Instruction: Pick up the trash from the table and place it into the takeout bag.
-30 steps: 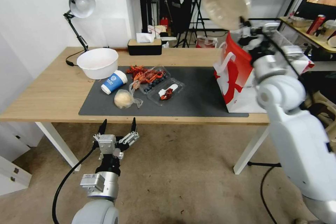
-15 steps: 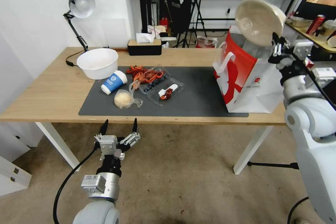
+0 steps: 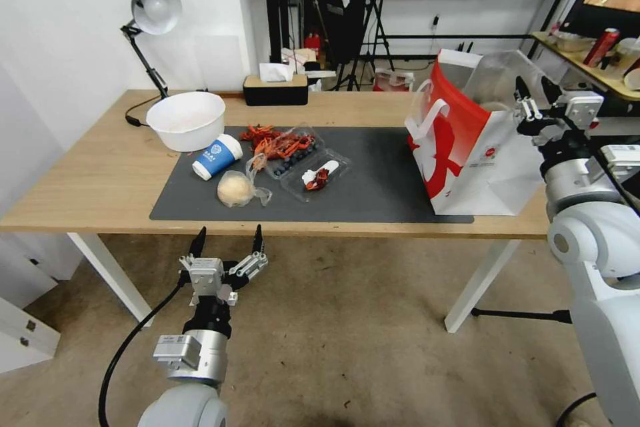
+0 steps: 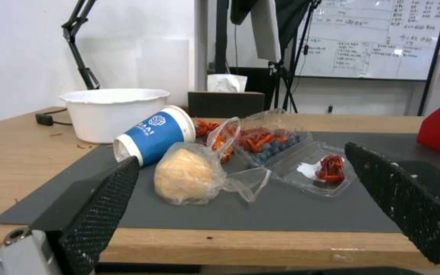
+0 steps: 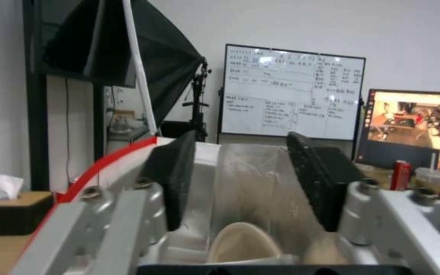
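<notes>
The table (image 3: 100,173) carries a dark mat (image 3: 373,180) over its middle, and at the mat's right end stands the takeout bag (image 3: 467,153), upright with its mouth open. The right gripper (image 3: 537,95) hangs at the bag's rim on the far right side, its fingers parted and empty; beneath them, in the right wrist view, the beige bowl (image 5: 243,242) lies inside the bag against the silvery lining. A white bowl (image 3: 187,119) (larger than anything else left of the bag) sits at the mat's back left corner. Beside it the blue-and-white paper cup (image 3: 217,156) lies on its side, the bun in clear bag (image 3: 237,188) just in front of it. To their right sit the crayfish shells (image 3: 277,140) and two clear trays (image 3: 315,175). The left gripper (image 3: 225,245) waits below the table's front edge, fingers spread wide, holding nothing.
</notes>
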You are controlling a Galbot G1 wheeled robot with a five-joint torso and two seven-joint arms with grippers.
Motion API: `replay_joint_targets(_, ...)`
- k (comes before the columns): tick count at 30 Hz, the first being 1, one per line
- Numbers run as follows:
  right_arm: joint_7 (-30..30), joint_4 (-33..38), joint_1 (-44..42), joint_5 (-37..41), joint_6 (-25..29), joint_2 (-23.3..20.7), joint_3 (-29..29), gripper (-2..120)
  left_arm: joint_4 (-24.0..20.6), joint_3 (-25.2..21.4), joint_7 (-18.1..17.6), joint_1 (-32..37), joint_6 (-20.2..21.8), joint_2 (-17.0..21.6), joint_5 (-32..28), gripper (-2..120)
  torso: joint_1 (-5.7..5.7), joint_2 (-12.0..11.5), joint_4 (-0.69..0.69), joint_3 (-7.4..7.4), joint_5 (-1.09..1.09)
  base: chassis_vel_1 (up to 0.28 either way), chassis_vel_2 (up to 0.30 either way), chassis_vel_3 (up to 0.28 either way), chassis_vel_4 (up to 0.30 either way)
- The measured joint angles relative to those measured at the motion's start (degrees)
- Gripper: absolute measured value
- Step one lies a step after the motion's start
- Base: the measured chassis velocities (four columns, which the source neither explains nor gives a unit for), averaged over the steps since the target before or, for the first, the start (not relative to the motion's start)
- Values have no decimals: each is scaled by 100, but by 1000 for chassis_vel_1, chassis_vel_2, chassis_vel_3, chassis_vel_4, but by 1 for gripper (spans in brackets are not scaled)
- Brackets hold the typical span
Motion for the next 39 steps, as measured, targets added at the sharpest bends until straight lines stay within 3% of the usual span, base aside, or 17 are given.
replay_joint_targets(3, 13, 288, 17, 1249, 333, -54, -55, 68, -13, -1, 3, 20, -17, 0, 1, 100, 1, 0, 0, 0, -2, 0, 0, 0, 0)
replay_joint_targets(6, -12, 558, -67, 1867, 489, -62, -176, 78, -14, -1, 7, 26, -32, 0, 8, 100, 0, 0, 1, 0, -1, 0, 0, 0, 0)
replay_joint_targets(12, -95, 982, -396, 2081, 668, 33, -473, 95, -13, 11, 14, 28, -39, 0, 20, 100, 0, 0, 0, 0, -1, 0, 0, 0, 0)
replay_joint_targets(14, -156, 1198, -691, 1846, 722, 176, -693, 100, -5, 12, 16, 32, -53, 0, 23, 100, 0, 0, 0, 0, -1, 0, 0, 0, 0)
replay_joint_targets(23, -314, 1278, -1633, 577, 1098, 336, -955, 100, 9, -8, 18, 21, -62, 0, 17, 100, 0, 0, 0, 0, 0, 0, 0, 0, 0)
replay_joint_targets(26, -257, 1280, -2255, -129, 1493, 412, -964, 100, 22, -12, 18, 7, -63, 0, 10, 100, 0, 0, 0, 0, 0, 0, 0, 0, 0)
replay_joint_targets(39, -12, 804, -3512, -763, 2470, 688, -1106, 100, 70, -17, 18, -34, -56, 21, -19, 100, 0, 0, 0, 0, -1, 0, 0, 0, 0)
